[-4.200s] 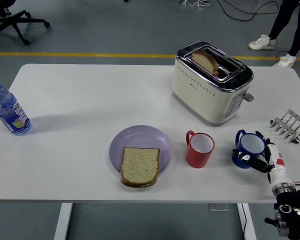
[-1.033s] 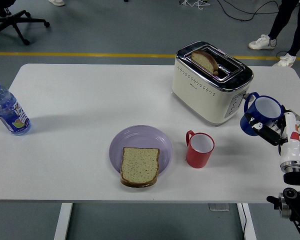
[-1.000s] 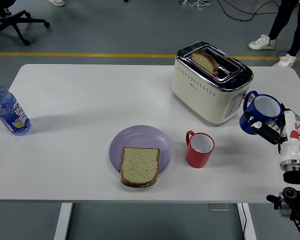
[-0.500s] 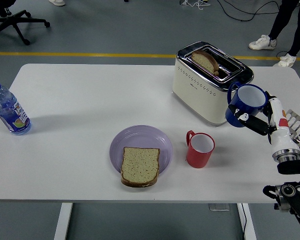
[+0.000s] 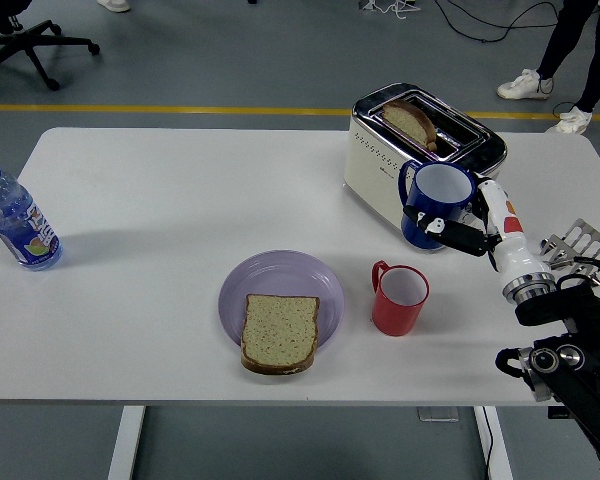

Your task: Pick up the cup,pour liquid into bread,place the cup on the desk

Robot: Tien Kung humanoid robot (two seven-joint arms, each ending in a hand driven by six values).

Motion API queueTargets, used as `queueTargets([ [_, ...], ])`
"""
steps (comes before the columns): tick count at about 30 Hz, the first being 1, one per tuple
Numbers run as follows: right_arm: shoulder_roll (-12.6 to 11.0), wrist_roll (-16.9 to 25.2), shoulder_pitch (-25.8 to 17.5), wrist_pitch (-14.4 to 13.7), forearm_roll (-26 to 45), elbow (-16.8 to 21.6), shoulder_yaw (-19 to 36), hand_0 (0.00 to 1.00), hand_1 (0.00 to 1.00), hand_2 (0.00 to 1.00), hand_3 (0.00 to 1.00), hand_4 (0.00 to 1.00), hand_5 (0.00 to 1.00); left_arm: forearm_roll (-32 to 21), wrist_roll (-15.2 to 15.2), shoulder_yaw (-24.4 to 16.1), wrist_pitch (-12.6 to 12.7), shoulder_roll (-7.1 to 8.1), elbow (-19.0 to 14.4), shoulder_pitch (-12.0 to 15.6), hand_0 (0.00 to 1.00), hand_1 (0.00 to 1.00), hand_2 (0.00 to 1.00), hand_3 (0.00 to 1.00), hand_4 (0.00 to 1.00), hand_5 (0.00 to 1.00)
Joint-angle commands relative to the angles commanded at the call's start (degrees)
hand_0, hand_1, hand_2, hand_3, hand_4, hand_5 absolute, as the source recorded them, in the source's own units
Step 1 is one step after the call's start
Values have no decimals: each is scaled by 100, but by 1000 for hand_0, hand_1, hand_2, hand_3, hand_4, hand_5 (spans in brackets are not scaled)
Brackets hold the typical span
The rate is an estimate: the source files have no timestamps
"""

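One blue cup (image 5: 435,203) gripped in right hand (image 5: 467,232), held upright in front of toaster (image 5: 412,150), above red cup (image 5: 399,298)

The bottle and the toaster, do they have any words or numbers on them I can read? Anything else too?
No text can be read anywhere in this view.
Water bottle: it has a colourful label, but the print is too small and blurred to read.
Toaster: a small dark mark sits on its cream side, too tiny to make out.
Blue cup in the right hand, red cup and purple plate: no writing shows.
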Motion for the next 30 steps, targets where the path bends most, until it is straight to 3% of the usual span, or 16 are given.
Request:
queueTargets([
  [18, 142, -485, 974, 43, -209, -628, -844, 194, 2, 244, 474, 842, 2, -55, -6, 25, 2, 19, 0, -6, 681, 747, 770, 664, 419, 998],
  [30, 242, -792, 1649, 106, -519, -724, -1769, 190, 2, 245, 470, 833, 2, -89, -6, 71, 0, 21, 0, 7, 681, 748, 770, 663, 419, 998],
])
